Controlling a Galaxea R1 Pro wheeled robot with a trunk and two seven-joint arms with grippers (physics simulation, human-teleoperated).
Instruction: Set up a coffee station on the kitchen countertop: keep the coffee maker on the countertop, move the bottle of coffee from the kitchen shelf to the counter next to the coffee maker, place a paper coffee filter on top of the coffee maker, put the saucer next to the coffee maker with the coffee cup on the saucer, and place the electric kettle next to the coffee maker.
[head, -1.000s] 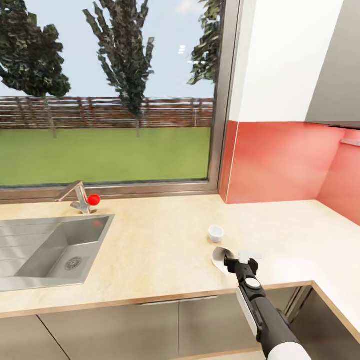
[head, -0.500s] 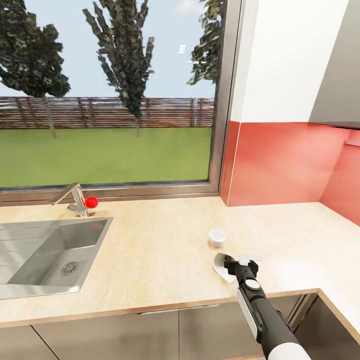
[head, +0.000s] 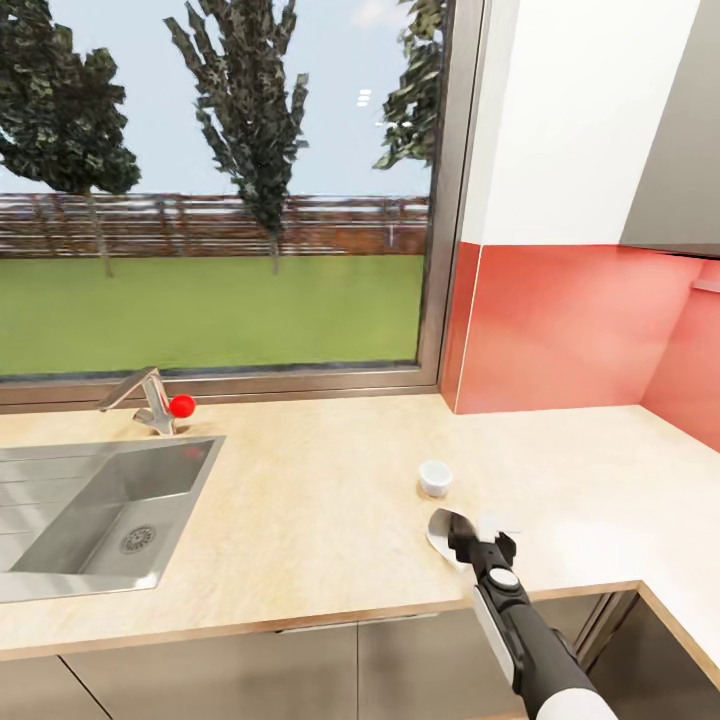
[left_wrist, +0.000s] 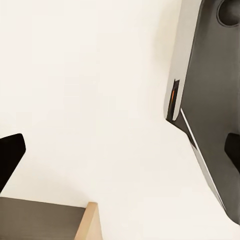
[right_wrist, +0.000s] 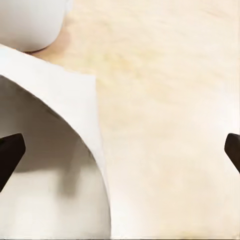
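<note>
A white saucer (head: 443, 526) lies on the beige countertop (head: 320, 500) near its front edge, and it also appears large and close as the saucer (right_wrist: 45, 165) in the right wrist view. Just behind it stands a small white coffee cup (head: 435, 477), whose base is the cup (right_wrist: 30, 22) in that wrist view. My right gripper (head: 480, 527) hovers over the saucer's right part, open (right_wrist: 120, 150), with its dark fingertips (right_wrist: 10, 152) far apart. My left gripper (left_wrist: 120, 150) is open over pale floor beside the robot's dark body.
A steel sink (head: 90, 500) with a faucet and red knob (head: 182, 405) takes the counter's left. A window runs behind; a red backsplash (head: 560, 320) and white wall cabinet (head: 580, 110) close the right corner. The counter turns toward me at the far right.
The head view has shifted a little, so everything sits slightly lower in the picture. My right gripper stays over the saucer, and the cup has not moved.
</note>
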